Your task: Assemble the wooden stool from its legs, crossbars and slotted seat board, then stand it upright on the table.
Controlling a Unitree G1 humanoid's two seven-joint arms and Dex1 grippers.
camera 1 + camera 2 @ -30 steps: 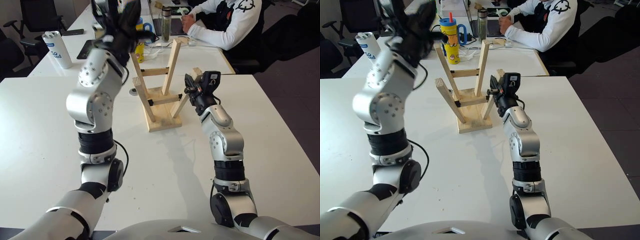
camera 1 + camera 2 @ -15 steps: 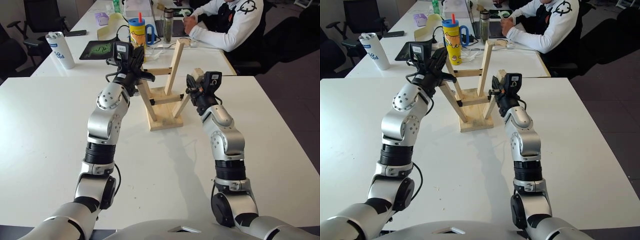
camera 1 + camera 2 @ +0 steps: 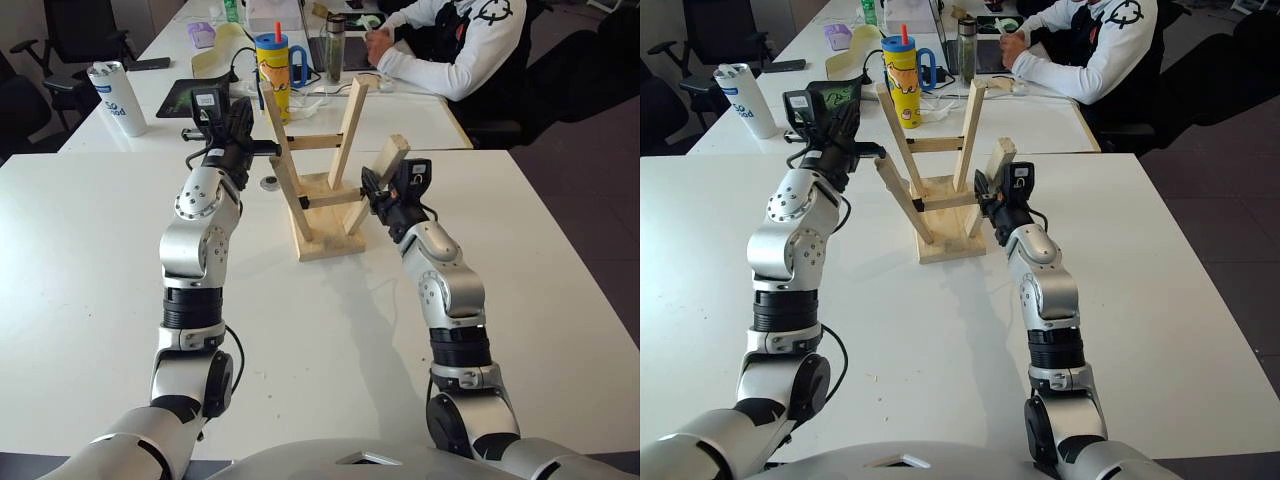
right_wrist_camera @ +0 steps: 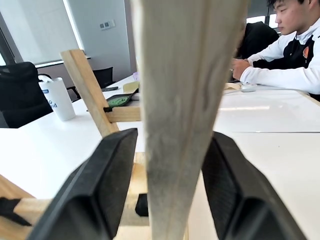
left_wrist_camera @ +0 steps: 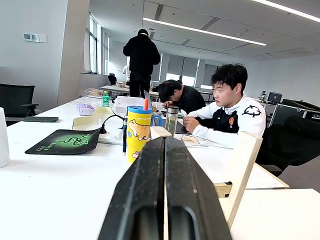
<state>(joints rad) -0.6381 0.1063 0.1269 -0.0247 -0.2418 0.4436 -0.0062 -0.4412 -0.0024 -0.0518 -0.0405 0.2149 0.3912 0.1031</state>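
Stool (image 3: 322, 212) on table (image 3: 100, 270) — left gripper (image 3: 262, 151) left, right gripper (image 3: 377, 192) right.

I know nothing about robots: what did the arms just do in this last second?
The left arm swung down from high above; its shut left tool now sits by the left legs of the upturned stool. The right tool slipped a little lower along the slanted leg between its open jaws. The stool stayed put on the table.

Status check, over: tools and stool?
Left tool shut, by the near-left leg. Right tool part open around the right leg. Stool upside down on its seat board, not yet upright.
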